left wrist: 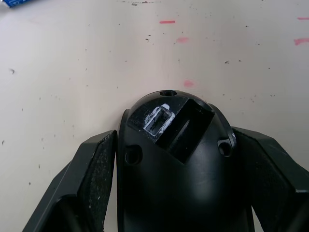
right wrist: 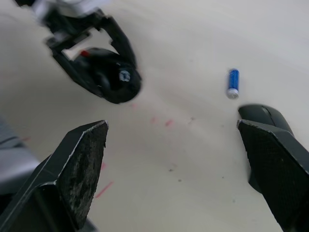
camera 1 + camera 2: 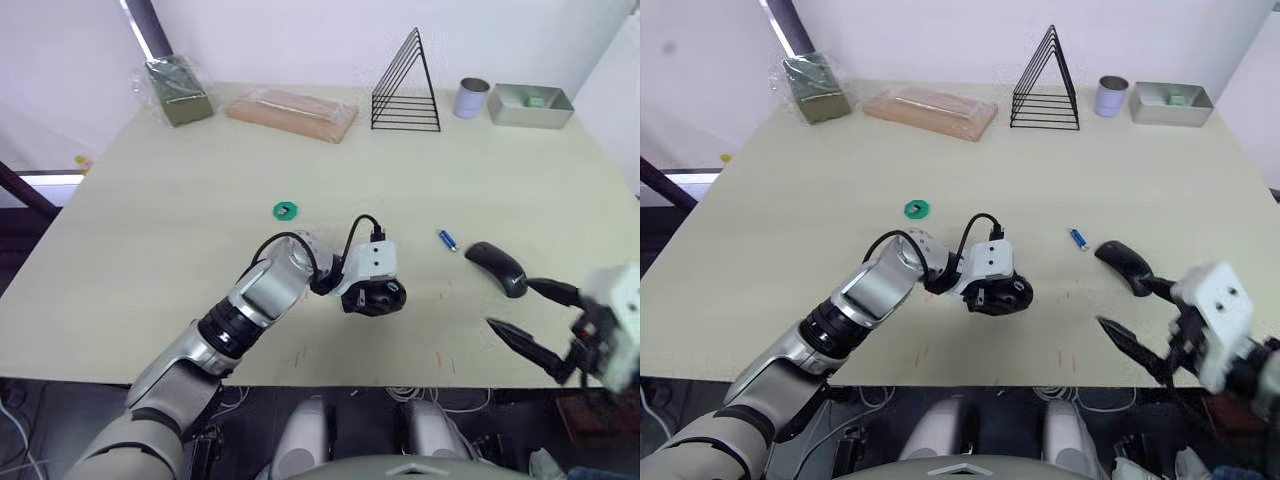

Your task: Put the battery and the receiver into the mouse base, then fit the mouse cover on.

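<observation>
Beige table (image 3: 200, 260) w/ red marks, white wall (image 3: 300, 40) behind.

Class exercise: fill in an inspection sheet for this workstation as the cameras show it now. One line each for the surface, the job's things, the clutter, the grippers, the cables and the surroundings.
Surface: pale table with small red marks near the front edge.
Job's things: mouse base sits between the left gripper's fingers, compartment open; battery lies loose on the table; mouse cover lies beside it, apart. Receiver: cannot tell.
Clutter: green disc, wire rack, tin can, grey tray, flat wrapped block, wrapped green box.
Grippers: left gripper shut on the mouse base; right gripper open, near the mouse cover.
Cables: black cable looping on the left wrist.
Surroundings: white wall behind; dark floor with cables below the table.
</observation>
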Robot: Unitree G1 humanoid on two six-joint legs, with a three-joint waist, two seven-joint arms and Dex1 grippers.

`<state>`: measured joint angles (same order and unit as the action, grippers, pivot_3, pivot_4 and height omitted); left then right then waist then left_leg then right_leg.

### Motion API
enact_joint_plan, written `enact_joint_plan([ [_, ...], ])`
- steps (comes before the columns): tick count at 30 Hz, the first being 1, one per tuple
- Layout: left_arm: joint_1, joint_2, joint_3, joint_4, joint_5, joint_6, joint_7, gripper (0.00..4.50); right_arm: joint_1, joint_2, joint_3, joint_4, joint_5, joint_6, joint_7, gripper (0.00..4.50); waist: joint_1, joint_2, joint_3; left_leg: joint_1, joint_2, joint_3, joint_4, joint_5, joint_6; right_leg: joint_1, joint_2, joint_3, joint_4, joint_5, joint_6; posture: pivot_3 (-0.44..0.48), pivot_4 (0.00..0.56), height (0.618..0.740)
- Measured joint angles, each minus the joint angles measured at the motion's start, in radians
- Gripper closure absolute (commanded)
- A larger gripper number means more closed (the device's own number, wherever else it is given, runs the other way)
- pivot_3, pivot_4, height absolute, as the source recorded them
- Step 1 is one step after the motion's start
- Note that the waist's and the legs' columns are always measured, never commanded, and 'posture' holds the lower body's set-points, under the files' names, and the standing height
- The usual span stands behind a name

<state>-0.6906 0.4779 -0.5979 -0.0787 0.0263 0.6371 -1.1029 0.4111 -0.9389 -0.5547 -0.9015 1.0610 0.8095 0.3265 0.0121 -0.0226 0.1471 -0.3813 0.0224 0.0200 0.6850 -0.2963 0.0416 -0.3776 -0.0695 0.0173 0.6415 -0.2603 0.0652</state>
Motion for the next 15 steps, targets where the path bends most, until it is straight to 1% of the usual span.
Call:
enact_joint_plan([
  [1, 0.0, -0.005, -0.001, 0.002, 0.0, -0.002, 0.002, 1.3, -0.089, 0.012, 0.064, 0.035, 0.015, 0.037, -0.07, 0.0, 0.001, 0.0, 0.0, -0.001, 0.0, 0.0, 0.0, 0.0, 0.0, 0.0, 0.0, 0.0, 0.0, 0.0, -0.001, 0.0, 0.15, 0.74],
  [3, 0.002, -0.008, 0.0, 0.002, 0.0, -0.004, 0.008, 1.3, -0.221, 0.028, 0.183, 0.101, -0.014, 0.092, -0.163, 0.0, 0.002, 0.001, -0.001, -0.002, 0.0, -0.001, 0.0, 0.0, 0.0, -0.001, 0.0, 0.0, 0.0, 0.0, -0.001, 0.0, 0.15, 0.74],
  [5, 0.004, -0.01, 0.0, 0.0, -0.001, -0.006, 0.008, 1.3, -0.288, 0.044, 0.251, 0.141, -0.045, 0.125, -0.206, 0.0, 0.004, 0.001, -0.001, -0.002, -0.001, -0.001, 0.0, 0.0, 0.0, -0.001, 0.0, -0.001, -0.001, 0.0, -0.001, 0.0, 0.15, 0.74],
  [6, 0.006, -0.006, 0.002, 0.0, -0.001, -0.007, 0.007, 1.3, -0.374, 0.074, 0.312, 0.188, -0.072, 0.15, -0.236, 0.0, 0.002, 0.001, -0.001, -0.002, -0.001, -0.001, 0.0, 0.0, 0.0, -0.001, 0.0, -0.001, -0.001, 0.0, 0.0, 0.0, 0.15, 0.74],
  [8, 0.004, -0.013, 0.0, 0.001, 0.002, -0.007, 0.012, 1.3, -0.444, 0.111, 0.356, 0.237, -0.097, 0.163, -0.261, 0.0, 0.001, 0.003, 0.0, -0.003, -0.002, 0.0, 0.0, 0.0, 0.0, -0.001, 0.0, 0.0, -0.001, 0.0, 0.0, 0.0, 0.15, 0.74],
  [9, 0.007, -0.017, -0.001, 0.001, 0.001, -0.007, 0.017, 1.3, -0.581, 0.163, 0.44, 0.357, -0.157, 0.196, -0.291, 0.26, 0.001, 0.003, -0.001, -0.003, -0.002, 0.0, 0.0, 0.0, 0.0, -0.001, 0.0, 0.0, -0.001, 0.0, 0.0, 0.0, 0.15, 0.74],
  [10, 0.007, -0.017, -0.001, 0.001, 0.001, -0.007, 0.017, 1.3, -0.582, 0.164, 0.441, 0.358, -0.158, 0.196, -0.291, 0.54, 0.004, 0.003, 0.0, -0.003, -0.002, -0.001, 0.0, 0.0, 0.0, -0.001, 0.0, -0.001, -0.001, 0.001, 0.001, 0.0, 0.15, 0.74],
  [11, 0.009, -0.013, 0.001, 0.0, 0.0, -0.006, 0.016, 1.3, -0.636, 0.183, 0.471, 0.402, -0.182, 0.207, -0.29, 0.77, 0.002, 0.003, 0.0, -0.003, -0.002, -0.001, 0.0, 0.0, 0.0, -0.001, 0.0, -0.001, -0.001, 0.002, 0.002, 0.0, 0.15, 0.74],
  [12, 0.007, -0.015, 0.0, 0.001, 0.001, -0.003, 0.018, 1.3, -0.713, 0.216, 0.515, 0.472, -0.22, 0.215, -0.283, 1.33, 0.0, 0.003, 0.0, -0.003, -0.002, 0.0, 0.0, 0.0, 0.0, -0.002, 0.0, -0.001, -0.001, 0.003, 0.004, 0.0, 0.15, 0.74],
  [13, 0.007, -0.016, -0.001, 0.0, 0.002, -0.003, 0.018, 1.3, -0.716, 0.218, 0.517, 0.475, -0.223, 0.215, -0.283, 1.74, 0.001, 0.003, 0.0, -0.003, -0.002, -0.001, 0.0, 0.0, 0.0, -0.002, 0.0, -0.001, -0.001, 0.003, 0.004, 0.0, 0.15, 0.74],
  [15, 0.01, -0.016, 0.0, 0.0, 0.001, -0.004, 0.021, 1.3, -0.774, 0.234, 0.56, 0.541, -0.269, 0.224, -0.264, 1.74, 0.002, 0.003, 0.0, -0.003, -0.002, -0.001, -0.001, 0.0, 0.0, -0.002, 0.001, -0.002, 0.0, 0.003, 0.004, 0.0, 0.15, 0.74],
])
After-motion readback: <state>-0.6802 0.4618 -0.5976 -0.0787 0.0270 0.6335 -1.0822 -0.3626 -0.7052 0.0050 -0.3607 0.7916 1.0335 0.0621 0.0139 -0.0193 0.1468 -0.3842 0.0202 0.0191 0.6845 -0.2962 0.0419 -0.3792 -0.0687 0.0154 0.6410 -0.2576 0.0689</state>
